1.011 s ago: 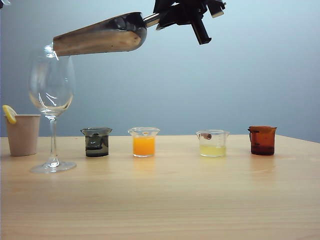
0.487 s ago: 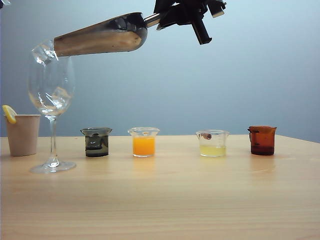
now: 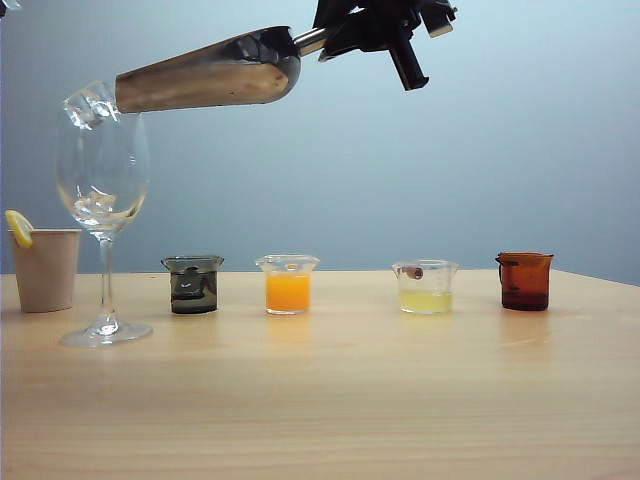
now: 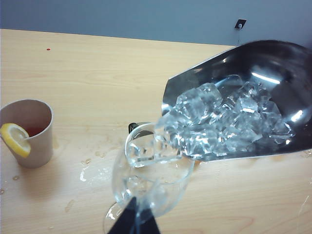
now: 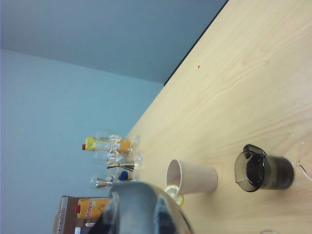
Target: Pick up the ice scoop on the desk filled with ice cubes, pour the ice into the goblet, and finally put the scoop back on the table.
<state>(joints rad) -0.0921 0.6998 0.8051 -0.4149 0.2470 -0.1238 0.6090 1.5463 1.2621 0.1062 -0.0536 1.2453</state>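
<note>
My right gripper (image 3: pixel 322 38) is shut on the handle of the ice scoop (image 3: pixel 205 72), high above the table (image 3: pixel 350 400). The scoop is tilted with its mouth down over the goblet (image 3: pixel 103 170). A cube sits at the scoop's lip (image 3: pixel 88 102), and some ice lies in the glass bowl. In the left wrist view the ice cubes (image 4: pixel 219 122) crowd the ice scoop (image 4: pixel 275 63) and slide toward the rim of the goblet (image 4: pixel 146 180). My left gripper (image 4: pixel 134 222) hangs in front of the glass, fingers together, holding nothing. The right wrist view shows the scoop's blurred back (image 5: pixel 141 209) and part of the table.
A beige paper cup with a lemon slice (image 3: pixel 45 268) stands left of the goblet. To its right stand a dark beaker (image 3: pixel 193 284), an orange one (image 3: pixel 288 284), a pale yellow one (image 3: pixel 426 287) and an amber one (image 3: pixel 525 280). Water spots (image 4: pixel 92 165) mark the wood.
The scoop has drifted slightly to the right. A cube has dropped from its lip into the goblet and another has slid to the lip.
</note>
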